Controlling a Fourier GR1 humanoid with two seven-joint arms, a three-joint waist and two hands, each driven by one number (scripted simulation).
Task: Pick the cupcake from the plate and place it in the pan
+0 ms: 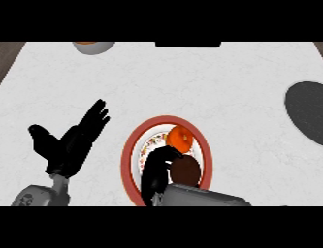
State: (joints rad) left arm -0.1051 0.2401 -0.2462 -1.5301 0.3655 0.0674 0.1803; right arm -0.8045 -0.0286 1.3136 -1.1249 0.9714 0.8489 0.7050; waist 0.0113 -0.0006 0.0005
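Note:
The plate [129, 160], white with a red rim and a patterned middle, lies at the lower centre. Over it are an orange fruit toward the far side and the brown round cupcake [186, 171] nearer me. My right hand [155, 169] comes in from the lower edge over the plate's middle, and its fingers curl between the orange fruit and the brown cupcake. Whether the cupcake still touches the plate is hidden. The pan [317, 114] is a dark grey disc at the right edge. My left hand [72, 140] rests open left of the plate, fingers up.
A bowl [92, 47] with something orange in it stands at the far edge, left of centre. A black object [187, 44] sits at the far edge in the middle. Brown wood borders the white counter at both far corners.

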